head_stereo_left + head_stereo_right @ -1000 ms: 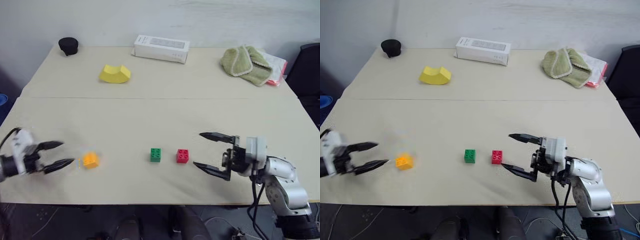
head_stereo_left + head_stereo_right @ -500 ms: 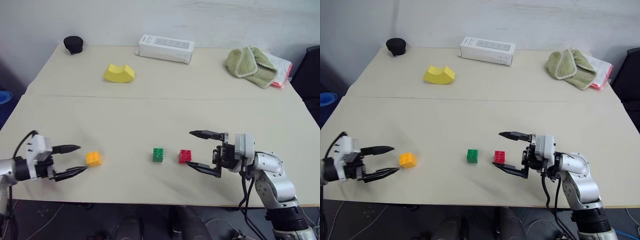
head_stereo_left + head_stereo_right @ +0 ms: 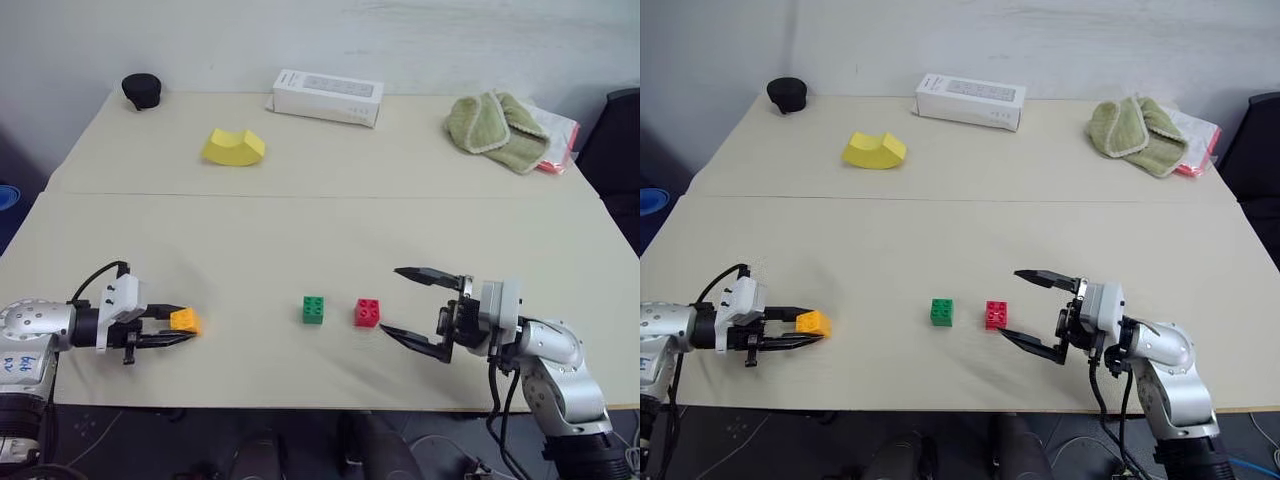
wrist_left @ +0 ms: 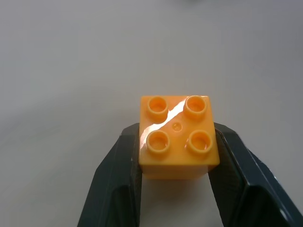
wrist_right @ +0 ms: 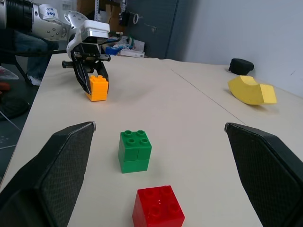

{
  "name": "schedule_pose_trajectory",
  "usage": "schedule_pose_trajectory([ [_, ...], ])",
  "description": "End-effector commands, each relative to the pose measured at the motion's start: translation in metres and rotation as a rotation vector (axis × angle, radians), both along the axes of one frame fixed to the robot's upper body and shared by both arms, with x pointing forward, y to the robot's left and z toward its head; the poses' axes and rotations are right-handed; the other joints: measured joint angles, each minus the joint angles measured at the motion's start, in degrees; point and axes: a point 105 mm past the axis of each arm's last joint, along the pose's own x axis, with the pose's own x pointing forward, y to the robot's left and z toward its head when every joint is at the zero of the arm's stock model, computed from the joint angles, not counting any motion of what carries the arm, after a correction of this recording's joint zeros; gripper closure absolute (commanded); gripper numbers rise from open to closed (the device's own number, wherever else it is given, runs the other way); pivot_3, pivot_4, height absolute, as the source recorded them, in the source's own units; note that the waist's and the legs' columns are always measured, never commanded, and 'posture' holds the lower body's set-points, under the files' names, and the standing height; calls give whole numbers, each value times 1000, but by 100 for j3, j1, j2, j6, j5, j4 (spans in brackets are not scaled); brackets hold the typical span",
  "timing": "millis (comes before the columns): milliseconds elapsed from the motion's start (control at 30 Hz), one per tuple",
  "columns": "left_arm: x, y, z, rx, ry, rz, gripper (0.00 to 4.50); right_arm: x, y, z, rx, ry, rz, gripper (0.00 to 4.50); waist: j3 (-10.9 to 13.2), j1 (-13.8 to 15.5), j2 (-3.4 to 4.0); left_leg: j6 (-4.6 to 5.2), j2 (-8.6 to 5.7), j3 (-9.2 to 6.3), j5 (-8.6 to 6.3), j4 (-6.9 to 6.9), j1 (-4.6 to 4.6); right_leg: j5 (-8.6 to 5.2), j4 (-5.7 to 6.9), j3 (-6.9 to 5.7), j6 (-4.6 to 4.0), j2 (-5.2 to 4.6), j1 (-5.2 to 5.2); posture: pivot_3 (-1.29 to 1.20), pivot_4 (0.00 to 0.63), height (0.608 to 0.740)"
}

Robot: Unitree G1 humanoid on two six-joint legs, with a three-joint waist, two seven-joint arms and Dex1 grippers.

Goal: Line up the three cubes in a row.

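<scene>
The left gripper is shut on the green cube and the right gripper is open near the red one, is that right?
Not quite. The left gripper is shut on the orange cube, as the left wrist view shows. The green cube sits free on the table. The right gripper is open near the red cube.

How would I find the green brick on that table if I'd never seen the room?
Start at the near edge of the long beige table, the side where the robot's two arms reach in. Between the arms sit two small studded bricks side by side, not touching. The green brick is the one on the robot's left; its neighbour is the red brick, and the orange brick lies farther off.
</scene>
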Motion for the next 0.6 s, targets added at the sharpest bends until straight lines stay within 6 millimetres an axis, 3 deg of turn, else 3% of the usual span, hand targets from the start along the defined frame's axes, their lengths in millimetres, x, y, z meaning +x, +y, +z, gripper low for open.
schedule_pose_trajectory([
  [33,9,-36,21,-21,-96,-150,2985,-2,-5,11,-7,-56,-18,0,-1,33,-1,0,0,-4,0,3,-3,0,-1,-3,0,0,2,0,150,740],
  [200,16,-61,23,-22,-104,-254,2985,0,-6,12,-16,-53,-11,0,-1,-17,-1,-24,-2,2,14,4,-1,1,0,1,2,6,1,0,150,740],
  [600,24,-71,4,29,-68,-308,2985,-1,-7,9,-19,-39,-23,0,0,11,-1,-21,1,4,15,5,-1,1,-1,6,2,12,0,0,150,740],
])
